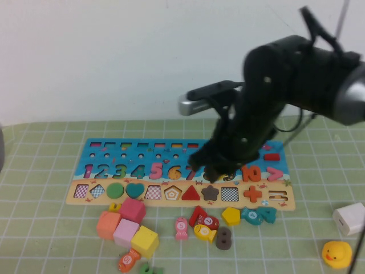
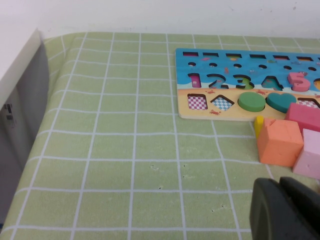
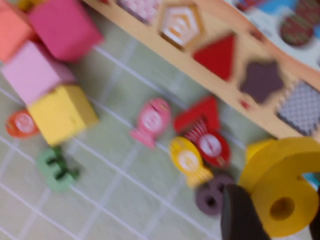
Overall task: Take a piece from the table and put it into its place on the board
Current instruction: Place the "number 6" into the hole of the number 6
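Yellow six (image 3: 282, 187) sits pinched in the right gripper (image 3: 272, 220) over the board (image 1: 85, 197). It might slip out crooked. Left gripper (image 2: 287, 210) waits near the blocks, fingers together.

— What carries it all?
— A green checked cloth (image 1: 51, 171). The board (image 1: 91, 197) lies flat beneath the right gripper (image 1: 219, 171).
— And the left gripper (image 2: 285, 210)?
— Low over the cloth; coloured blocks (image 1: 126, 225) rest just ahead of it.
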Controlling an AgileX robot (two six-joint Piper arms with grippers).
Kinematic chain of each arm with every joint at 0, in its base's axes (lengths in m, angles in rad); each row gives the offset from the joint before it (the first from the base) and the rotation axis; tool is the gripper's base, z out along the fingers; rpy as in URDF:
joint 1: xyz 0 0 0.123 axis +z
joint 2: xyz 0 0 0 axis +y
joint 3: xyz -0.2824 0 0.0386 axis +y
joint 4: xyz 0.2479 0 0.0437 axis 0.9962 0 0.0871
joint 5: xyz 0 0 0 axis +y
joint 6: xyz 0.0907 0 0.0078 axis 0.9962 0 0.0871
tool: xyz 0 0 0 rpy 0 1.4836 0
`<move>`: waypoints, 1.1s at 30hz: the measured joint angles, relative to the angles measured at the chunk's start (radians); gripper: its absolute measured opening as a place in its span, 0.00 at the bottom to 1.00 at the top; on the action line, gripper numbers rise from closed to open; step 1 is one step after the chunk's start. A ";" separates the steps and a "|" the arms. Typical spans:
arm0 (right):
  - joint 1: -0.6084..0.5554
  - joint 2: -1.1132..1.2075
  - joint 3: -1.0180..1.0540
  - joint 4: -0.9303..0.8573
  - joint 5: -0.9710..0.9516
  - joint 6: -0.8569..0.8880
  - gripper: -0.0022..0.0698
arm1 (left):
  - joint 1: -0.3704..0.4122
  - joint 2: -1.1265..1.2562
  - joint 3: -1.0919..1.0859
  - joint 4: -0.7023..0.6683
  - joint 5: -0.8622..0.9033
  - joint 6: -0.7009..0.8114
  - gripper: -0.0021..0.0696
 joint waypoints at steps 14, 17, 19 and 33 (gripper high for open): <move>0.035 0.421 -0.478 0.008 0.053 0.143 0.41 | 0.000 0.000 0.000 0.000 0.000 0.000 0.03; 0.035 0.490 -0.526 0.014 0.053 0.171 0.41 | 0.000 0.000 0.000 0.000 0.000 0.000 0.03; 0.035 0.523 -0.549 0.018 0.053 0.180 0.41 | 0.000 0.000 0.000 0.000 0.000 0.000 0.03; 0.035 0.554 -0.572 -0.009 -0.078 0.260 0.41 | 0.000 0.000 0.000 0.000 0.000 0.000 0.03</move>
